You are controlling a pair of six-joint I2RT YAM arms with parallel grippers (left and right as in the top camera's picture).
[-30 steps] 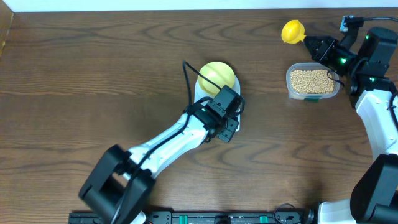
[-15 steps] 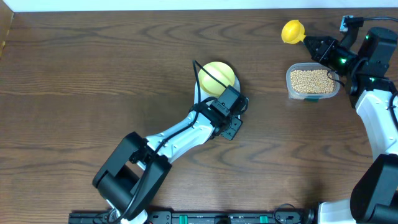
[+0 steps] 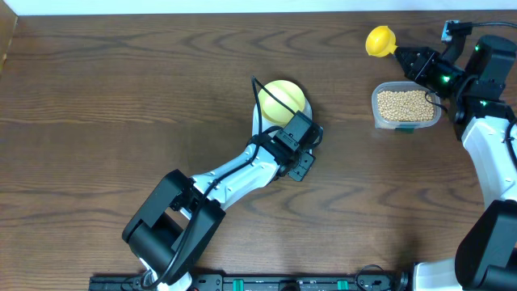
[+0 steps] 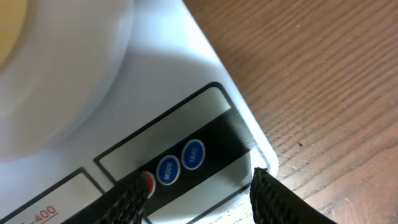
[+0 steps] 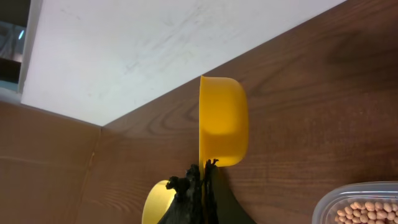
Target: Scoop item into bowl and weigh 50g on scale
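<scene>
Item (image 3: 405, 104): loose, light grains that roll; lift them with the scoop (image 3: 378, 40), never with fingers. They lie in the clear tub (image 3: 435, 121), far right.
Near: left gripper (image 4: 199, 198), jaws apart and empty, over the scale (image 4: 186, 93) buttons; bowl (image 3: 281, 99) on the scale.
Far: right gripper (image 3: 408, 58) clamped on the scoop handle.
Left arm has shifted since a second ago; right arm unchanged.

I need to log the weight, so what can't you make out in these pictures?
Reading on the scale: overhead, the left arm covers its front; left wrist, the panel runs off the bottom edge, no digits legible.
Bowl contents: overhead too small to tell; left wrist cuts it off at the top-left corner.
Scoop inside: right wrist sees it side-on, with the right gripper over its handle.
</scene>
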